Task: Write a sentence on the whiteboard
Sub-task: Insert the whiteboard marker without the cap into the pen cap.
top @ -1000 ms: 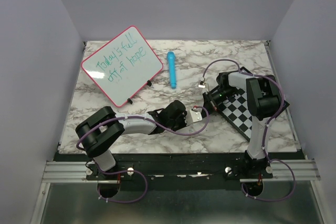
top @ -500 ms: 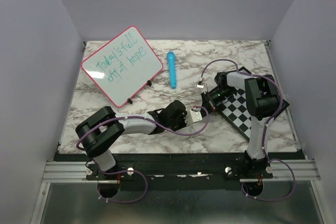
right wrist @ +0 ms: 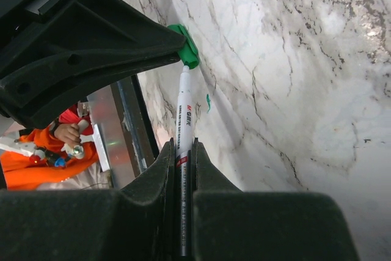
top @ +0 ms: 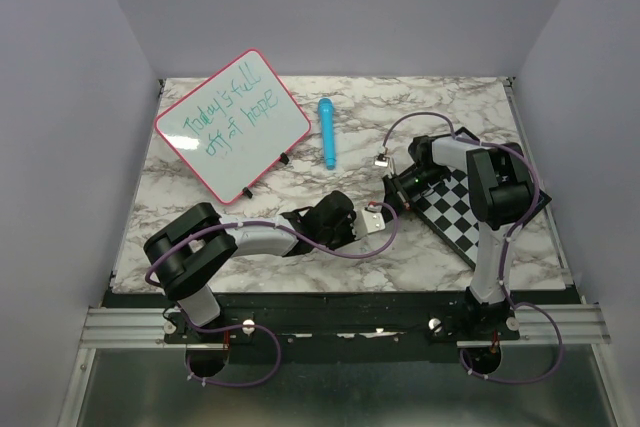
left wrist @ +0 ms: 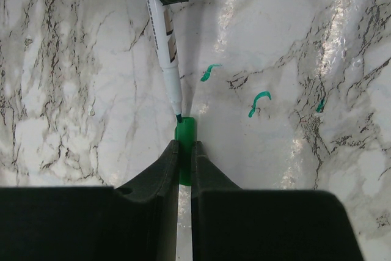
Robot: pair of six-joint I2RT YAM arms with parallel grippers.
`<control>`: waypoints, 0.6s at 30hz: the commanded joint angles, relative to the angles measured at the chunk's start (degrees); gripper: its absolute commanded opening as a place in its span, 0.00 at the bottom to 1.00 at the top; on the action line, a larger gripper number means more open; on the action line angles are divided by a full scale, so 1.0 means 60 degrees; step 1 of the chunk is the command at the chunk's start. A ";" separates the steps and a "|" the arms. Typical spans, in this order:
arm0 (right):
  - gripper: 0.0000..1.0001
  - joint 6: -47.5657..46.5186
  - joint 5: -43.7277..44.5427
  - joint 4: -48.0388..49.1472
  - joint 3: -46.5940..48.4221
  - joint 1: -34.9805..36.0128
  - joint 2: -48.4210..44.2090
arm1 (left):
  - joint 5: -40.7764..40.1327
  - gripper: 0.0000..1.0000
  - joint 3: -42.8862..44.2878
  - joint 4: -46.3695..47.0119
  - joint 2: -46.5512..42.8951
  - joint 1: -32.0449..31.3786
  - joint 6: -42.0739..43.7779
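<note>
The glossy white whiteboard with a thin pink-red rim (top: 283,133) sits at the far left of the marble-patterned table (top: 330,262), turned at an angle and bearing the sentence (top: 228,115), two lines of green handwriting that read roughly "Today's full of hope". With the words in place, the writing looks finished, and the work in hand appears to be capping the pen. Both arms meet mid-table, well apart from the board; the left arm is the nearer to it.

The left gripper (left wrist: 184,146) is clamped on a small green plastic cap (left wrist: 186,131), whose open mouth points away along the line of the fingers. The right gripper (right wrist: 182,151) is closed on the barrel of a slim white marker (right wrist: 184,111) with a green tip. That tip touches the cap's mouth, just left of centre, and is not yet seated. The marker's long axis leans slightly off the cap's, so the coming push probably depends on bringing the two into line before pressing home.

A few green strokes (left wrist: 259,101) mark the table just beside the cap. A bright blue cylinder (top: 327,133) lies between board and grippers, and a black-and-white checkered board (top: 458,215) lies under the right arm.
</note>
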 commanded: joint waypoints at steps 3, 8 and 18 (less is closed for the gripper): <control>0.01 -0.0026 0.0244 0.0297 -0.0200 -0.0162 -0.0402 | -0.0070 0.14 -0.0157 -0.0073 -0.0046 -0.0070 -0.0008; 0.01 -0.0071 0.0332 0.0297 -0.0244 -0.0192 -0.0372 | -0.0084 0.14 -0.0157 -0.0088 -0.0032 -0.0070 0.0007; 0.01 0.0032 0.0142 0.0297 -0.0127 -0.0162 -0.0094 | -0.0099 0.14 -0.0142 -0.0102 -0.0047 -0.0084 0.0021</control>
